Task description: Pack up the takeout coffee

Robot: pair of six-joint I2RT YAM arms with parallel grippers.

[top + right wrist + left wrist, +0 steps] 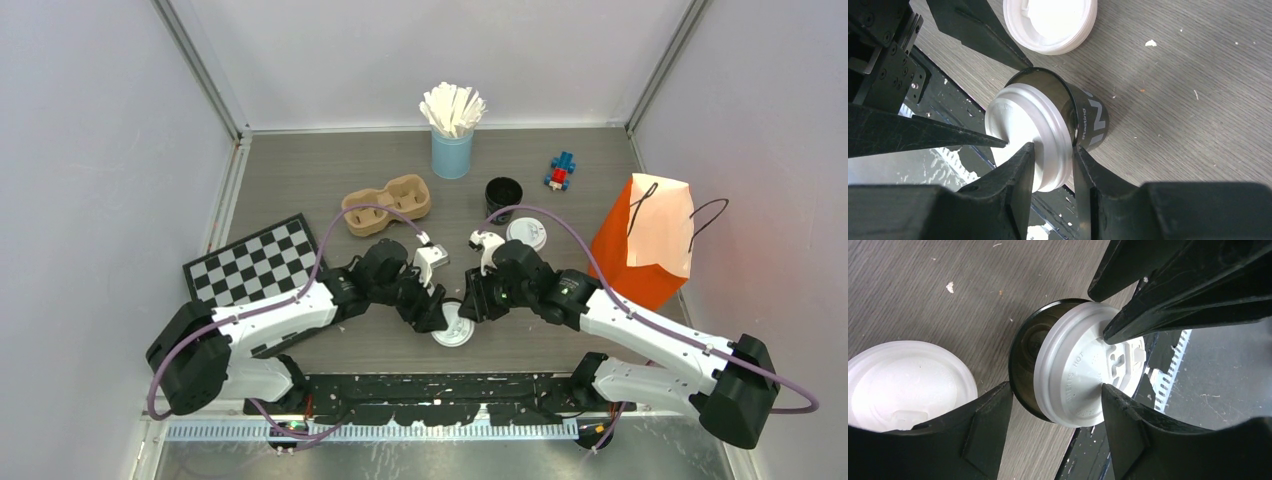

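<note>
- Top view: left hand [437, 315] and right hand [470, 303] meet tip to tip at mid-table [330, 160], near the front edge. A white disc [452, 330] shows just below them. We can't tell from here if it's the one on the cup.
- Same view: cup carrier [387, 204] lies beyond the left arm and orange bag [650, 240] by the right arm. A lidless black cup [503, 195] stands further back.
- Left wrist: takeout cup [1020, 365] sits between our left fingers, tipped well over, w/ its lid [1083, 375] end toward the front edge.
- The lid is askew — a dark crescent of open mouth shows on one side.
- Left hand stands fairly wide, tips at the cup rim and the lid. We can't tell if it's squeezing.
- A loose lid [903, 380] lies on the table just beside.
- Right wrist: right hand is narrow and pinches at the rim, one finger on the lid face, the other on the cup wall just behind it. We judge it carries the cup.
- Our read: next move turns on lid vs. mouth — it needs a push along the cup's long axis to seat. Then stand the cup upright. The carrier is nearer the left arm.
</note>
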